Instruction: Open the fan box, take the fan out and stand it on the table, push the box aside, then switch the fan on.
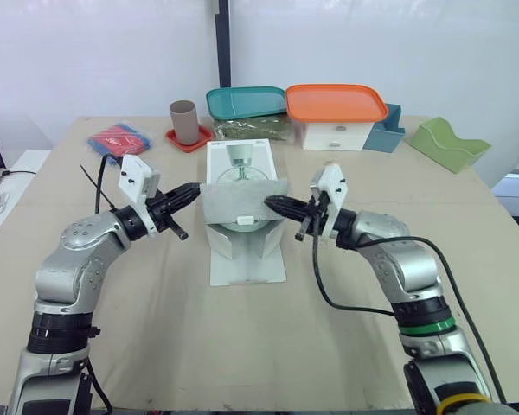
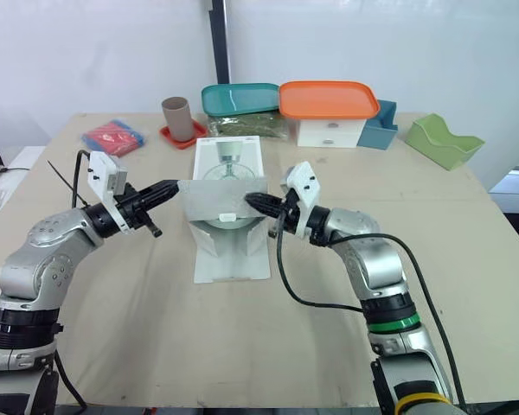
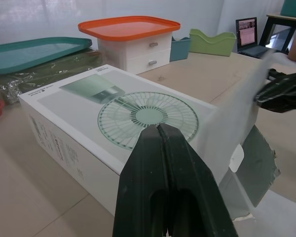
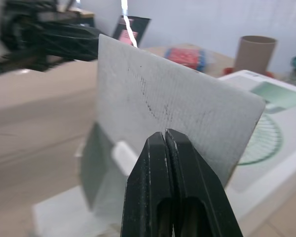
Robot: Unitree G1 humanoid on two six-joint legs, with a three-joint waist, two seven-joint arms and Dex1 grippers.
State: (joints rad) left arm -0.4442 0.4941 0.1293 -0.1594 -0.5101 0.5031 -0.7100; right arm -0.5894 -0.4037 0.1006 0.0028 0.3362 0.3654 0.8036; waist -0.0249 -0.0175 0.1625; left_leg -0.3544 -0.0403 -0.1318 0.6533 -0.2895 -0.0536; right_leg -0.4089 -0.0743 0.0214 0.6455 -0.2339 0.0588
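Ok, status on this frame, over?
Left gripper shut, at flap's left edge. Right gripper shut, tip against flap's right edge. Box lies flat, flap raised. Green packet just behind box.

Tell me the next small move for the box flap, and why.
Probably swing the flap back over the box. The right tool is shut on one edge and the shut left tool sits at the other, yet the flap stands upright across the open end, blocking the way in.
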